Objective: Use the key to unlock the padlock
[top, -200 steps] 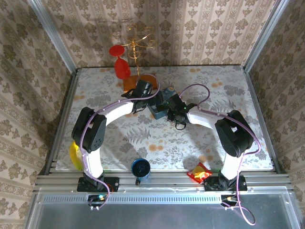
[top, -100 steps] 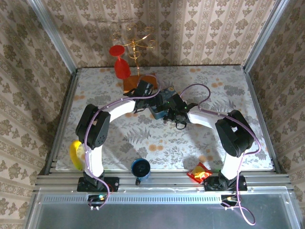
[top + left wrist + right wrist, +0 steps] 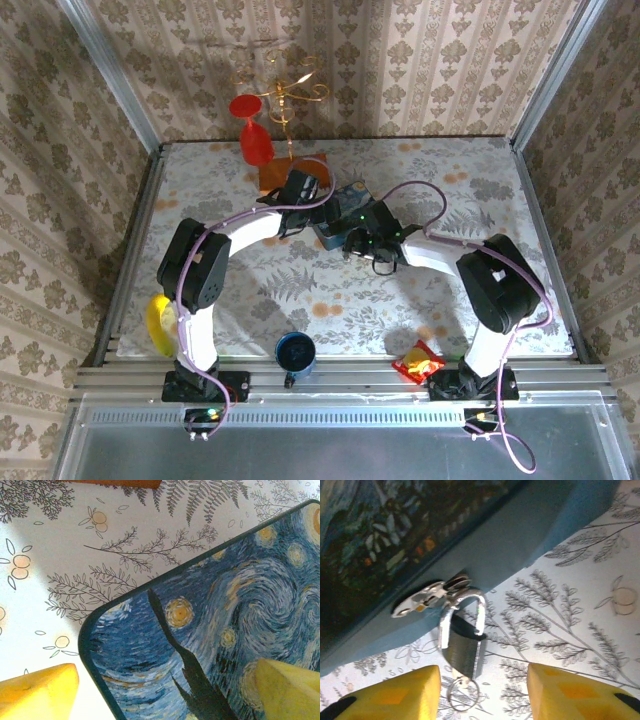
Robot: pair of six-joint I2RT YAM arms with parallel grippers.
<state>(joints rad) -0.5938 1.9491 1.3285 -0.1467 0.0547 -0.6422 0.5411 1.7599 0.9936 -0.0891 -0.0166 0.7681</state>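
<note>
The padlock is a small dark block. Its silver shackle runs through the hasp on the side of the blue starry-night tin. The key sits in the padlock's underside, with a wire ring hanging from it. My right gripper is open, with a yellow finger on each side of the key and not touching it. My left gripper is open wide over a corner of the tin's lid. In the top view both grippers, left and right, meet at the tin.
A red goblet and a gold wire stand are at the back, beside an orange piece. A blue mug and a red snack packet sit near the front edge. A yellow object lies at the left.
My right gripper has opened and let go of the key, easing back a little from the tin. The left gripper has barely moved and stays open over the lid.
</note>
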